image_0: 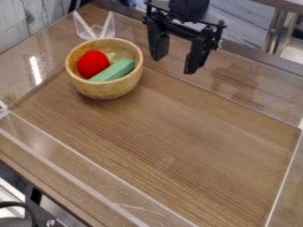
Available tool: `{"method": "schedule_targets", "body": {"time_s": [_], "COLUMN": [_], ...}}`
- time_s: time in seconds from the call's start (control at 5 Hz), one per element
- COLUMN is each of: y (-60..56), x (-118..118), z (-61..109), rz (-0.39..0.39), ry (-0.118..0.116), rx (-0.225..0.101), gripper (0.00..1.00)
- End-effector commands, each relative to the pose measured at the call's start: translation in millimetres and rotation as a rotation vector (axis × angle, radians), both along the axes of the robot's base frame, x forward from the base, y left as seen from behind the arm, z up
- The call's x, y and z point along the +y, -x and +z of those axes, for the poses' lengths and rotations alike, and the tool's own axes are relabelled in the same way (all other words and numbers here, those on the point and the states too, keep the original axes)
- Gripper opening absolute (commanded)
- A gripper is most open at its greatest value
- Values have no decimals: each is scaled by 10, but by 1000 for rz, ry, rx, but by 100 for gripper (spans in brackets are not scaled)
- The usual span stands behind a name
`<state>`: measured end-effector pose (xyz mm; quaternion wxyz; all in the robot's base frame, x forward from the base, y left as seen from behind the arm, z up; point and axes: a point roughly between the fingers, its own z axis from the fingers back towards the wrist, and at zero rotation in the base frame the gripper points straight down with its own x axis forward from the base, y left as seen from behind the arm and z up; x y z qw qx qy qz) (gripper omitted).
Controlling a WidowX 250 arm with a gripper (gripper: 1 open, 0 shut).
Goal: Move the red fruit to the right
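The red fruit (92, 63) is small, round and bright red. It lies in the left part of a wooden bowl (104, 87), touching a pale green oblong piece (115, 70). The bowl stands on the wooden table at the upper left. My black gripper (175, 50) hangs to the right of the bowl and above the tabletop, pointing down. Its two fingers stand apart with nothing between them, so it is open and holds nothing.
Clear plastic walls (71, 164) border the wooden table (178, 142) along its front, left and right edges. A thin white stand (92, 27) sits just behind the bowl. Silvery furniture legs (278, 35) stand beyond the back edge.
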<state>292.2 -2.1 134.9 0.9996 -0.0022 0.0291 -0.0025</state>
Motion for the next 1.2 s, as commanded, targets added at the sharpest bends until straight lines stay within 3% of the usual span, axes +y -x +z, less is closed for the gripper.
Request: {"method": "schedule_targets", "body": {"time_s": [0.0,0.2,0.6,1.0], "y": [65,155,127,58], "x": [80,345,1037,1453], "z": [8,121,170,58], "rz": [16,53,96,148], "ry": [2,6,-1,-17], "rx": [3,-32,-84,-77], "gripper": [100,100,100,100]}}
